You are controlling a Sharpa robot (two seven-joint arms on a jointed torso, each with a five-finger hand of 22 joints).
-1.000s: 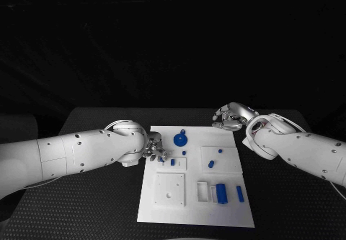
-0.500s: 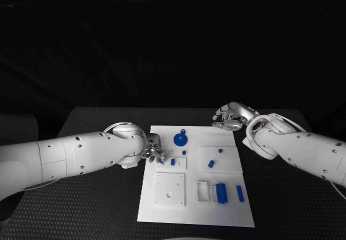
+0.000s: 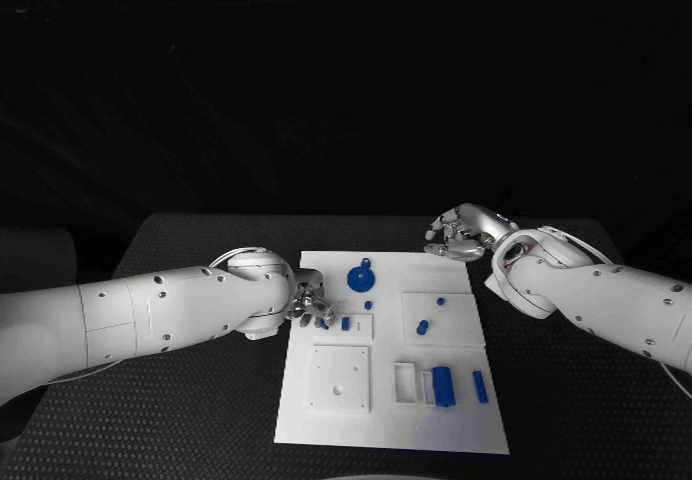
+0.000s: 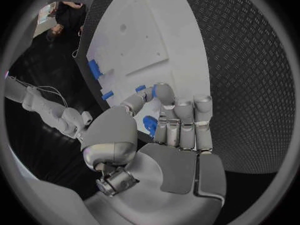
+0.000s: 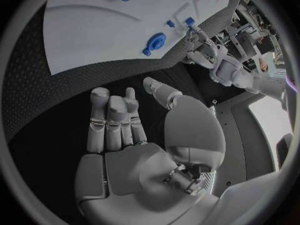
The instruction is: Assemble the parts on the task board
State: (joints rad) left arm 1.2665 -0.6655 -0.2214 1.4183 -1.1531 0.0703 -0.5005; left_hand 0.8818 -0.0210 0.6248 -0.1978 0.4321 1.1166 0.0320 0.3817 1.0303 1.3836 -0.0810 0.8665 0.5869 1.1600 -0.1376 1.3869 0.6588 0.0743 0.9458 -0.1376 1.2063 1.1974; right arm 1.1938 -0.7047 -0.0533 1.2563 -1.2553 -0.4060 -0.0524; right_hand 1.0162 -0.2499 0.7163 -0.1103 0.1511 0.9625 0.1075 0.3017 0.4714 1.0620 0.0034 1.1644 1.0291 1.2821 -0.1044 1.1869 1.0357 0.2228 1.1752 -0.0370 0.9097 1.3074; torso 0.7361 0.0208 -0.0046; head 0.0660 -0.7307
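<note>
The white task board (image 3: 389,400) is lying in the middle of the black table (image 3: 188,400), and small blue parts are sitting on it, with a round blue part (image 3: 361,279) near its far edge and two long blue parts (image 3: 444,386) lying near its right side. The left hand (image 3: 309,303) is hanging over the board's left edge, and its fingers (image 4: 181,120) are curling in and pinching a small blue part (image 4: 150,125). The right hand (image 3: 462,234) is floating just past the board's far right corner, with its fingers (image 5: 112,120) side by side, bending a little and holding nothing.
</note>
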